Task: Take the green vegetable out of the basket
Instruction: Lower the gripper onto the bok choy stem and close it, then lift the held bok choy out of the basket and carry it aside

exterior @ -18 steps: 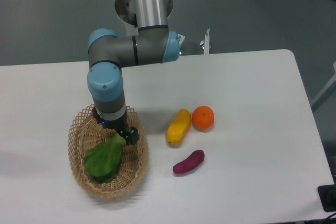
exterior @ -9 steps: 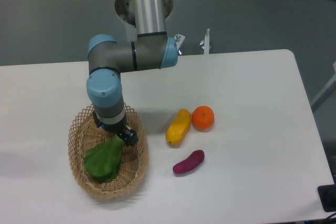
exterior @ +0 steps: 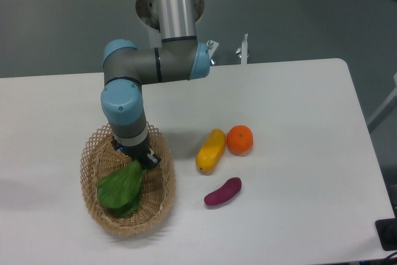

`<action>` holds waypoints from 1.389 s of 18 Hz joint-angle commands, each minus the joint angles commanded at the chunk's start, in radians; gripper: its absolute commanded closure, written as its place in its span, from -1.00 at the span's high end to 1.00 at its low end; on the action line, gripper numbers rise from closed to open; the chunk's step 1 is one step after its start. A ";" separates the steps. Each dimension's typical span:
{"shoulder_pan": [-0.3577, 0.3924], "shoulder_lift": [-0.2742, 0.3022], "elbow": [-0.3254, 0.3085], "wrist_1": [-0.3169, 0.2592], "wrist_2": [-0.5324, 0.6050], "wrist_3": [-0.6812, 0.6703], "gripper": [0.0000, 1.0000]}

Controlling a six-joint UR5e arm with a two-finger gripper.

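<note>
1. Gripping the stem end of the broad-leaved bright green vegetable (exterior: 121,189), the black two-finger gripper (exterior: 146,160) is reaching down inside the oval woven light-tan wicker basket (exterior: 164,198), its fingers closed on the narrow top of the leaves.
2. That green vegetable is in the basket, its stem end in the gripper, with its leaves spreading down and to the left, over the basket's floor (whether the lower leaves are touching the weave cannot be told).
3. No brand, label or readable writing is showing anywhere on the arm or the produce.
4. Right of the basket, a yellow oblong vegetable (exterior: 211,149) is lying on the white tabletop (exterior: 298,122), touching or just beside a round orange fruit (exterior: 240,139).
5. Below those two, a small purple eggplant-like piece (exterior: 223,192) is lying apart from them.
6. Behind the table, a grey floor (exterior: 298,10) is filling the background, and the grey-and-blue robot arm (exterior: 149,66) is rising from a round base at the far edge.
</note>
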 joint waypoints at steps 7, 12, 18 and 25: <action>0.020 0.069 0.031 -0.008 -0.012 0.005 -0.38; 0.069 0.107 0.083 -0.020 -0.031 0.011 -0.38; 0.190 0.150 0.121 -0.026 -0.071 0.149 -0.38; 0.392 0.178 0.124 -0.094 -0.072 0.409 -0.38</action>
